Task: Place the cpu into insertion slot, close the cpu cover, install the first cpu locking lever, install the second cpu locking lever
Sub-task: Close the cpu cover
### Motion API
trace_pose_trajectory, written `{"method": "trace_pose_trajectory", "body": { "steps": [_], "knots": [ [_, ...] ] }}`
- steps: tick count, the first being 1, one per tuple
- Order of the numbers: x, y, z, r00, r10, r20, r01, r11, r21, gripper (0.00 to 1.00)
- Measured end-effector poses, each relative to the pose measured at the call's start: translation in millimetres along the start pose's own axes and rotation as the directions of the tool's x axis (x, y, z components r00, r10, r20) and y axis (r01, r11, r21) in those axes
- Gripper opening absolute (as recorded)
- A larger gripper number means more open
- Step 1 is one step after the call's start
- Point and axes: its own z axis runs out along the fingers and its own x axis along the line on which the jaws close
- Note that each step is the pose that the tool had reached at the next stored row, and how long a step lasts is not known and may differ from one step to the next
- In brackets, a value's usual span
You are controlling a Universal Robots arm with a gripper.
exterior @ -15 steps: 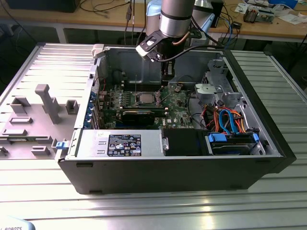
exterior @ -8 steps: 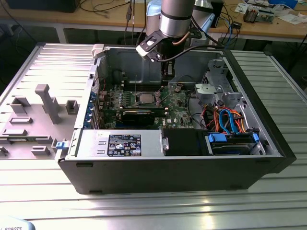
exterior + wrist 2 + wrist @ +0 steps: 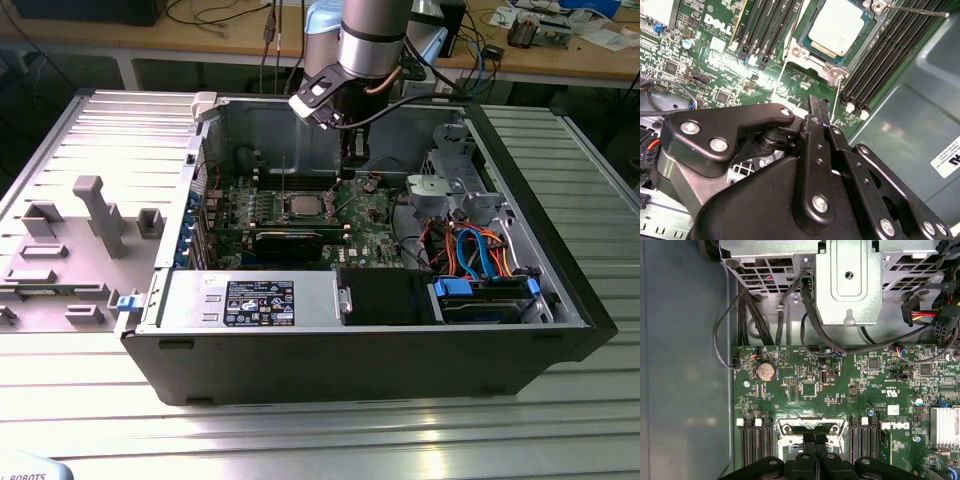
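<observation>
The cpu (image 3: 836,31) shows its dull silver top inside the insertion slot (image 3: 801,51) on the green board; it is also visible in the exterior view (image 3: 303,205). The silver cpu cover (image 3: 834,71) seems to lie flat around the chip. Thin wire locking levers (image 3: 914,10) stick out from the socket's corners, and one stands upright (image 3: 285,172). My gripper (image 3: 819,104) hovers shut and empty above the board beside the socket. In the first wrist view the gripper (image 3: 815,439) overlaps the socket's frame (image 3: 810,426). In the exterior view the gripper (image 3: 352,162) hangs to the socket's right.
Black memory slots (image 3: 890,55) flank the socket. A long black expansion card (image 3: 285,240) lies in front of it. A metal drive cage (image 3: 847,280) with black cables, a finned heatsink (image 3: 945,427) and the case walls (image 3: 250,130) hem in the board.
</observation>
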Motion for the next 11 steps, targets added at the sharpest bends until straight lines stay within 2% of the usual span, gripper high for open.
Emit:
{"method": "trace_pose_trajectory", "body": {
  "steps": [11],
  "knots": [
    [0.0, 1.2, 0.3, 1.0, 0.0, 0.0001, 0.0, 1.0, 0.0, 0.11]
  ]
}}
